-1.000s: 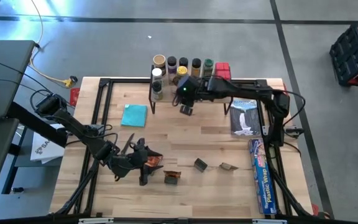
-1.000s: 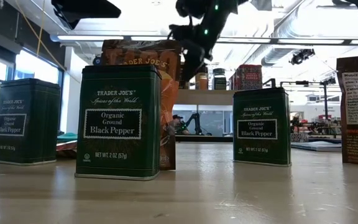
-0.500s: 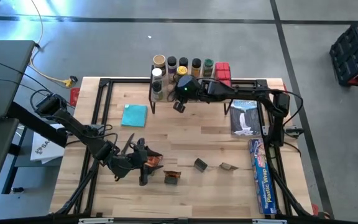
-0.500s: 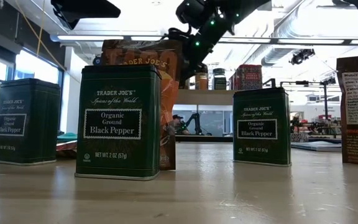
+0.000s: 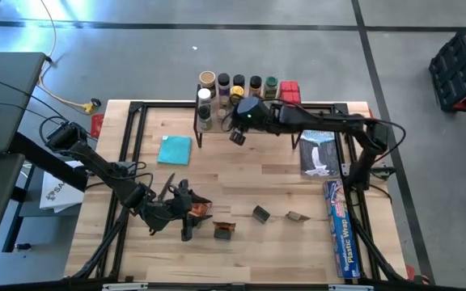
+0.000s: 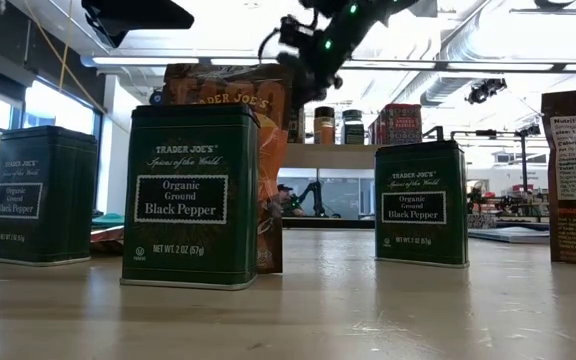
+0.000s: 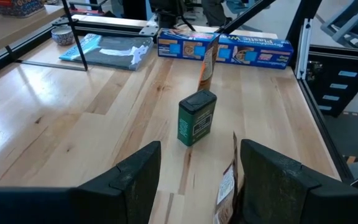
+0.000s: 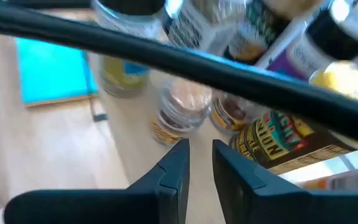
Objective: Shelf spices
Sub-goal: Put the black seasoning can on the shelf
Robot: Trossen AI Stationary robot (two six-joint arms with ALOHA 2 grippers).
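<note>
**A:** Spices [image 5: 241, 85] are mostly up at the far side already: a row of jars and a red box on the shelf [image 5: 314, 109], a few more standing on its left end.

**B:** And the right end effector [image 5: 236, 137] is right there at the shelf's near edge, fingers drawn in narrow with only a slim gap, nothing between them that I can make out.

**A:** So what's left?

**B:** Down at the near side of the bench [image 5: 241, 174]: a dark pepper tin [image 5: 260, 213], another tin [image 5: 223, 231], an orange packet [image 5: 197, 210] and a small piece [image 5: 298, 217] to the right.

**A:** The left end effector [image 5: 183, 212] sits over that cluster, jaws spread fairly wide, the packet just beside one finger, not gripped as far as I see.

**B:** Clutter-wise, there's a teal cloth [image 5: 175, 149] on the left, a long blue wrap box [image 5: 339, 234] along the right edge, and a bag [image 5: 319, 153] near it. The shelf's black legs and the crowded jars look like the tight spot.
</note>
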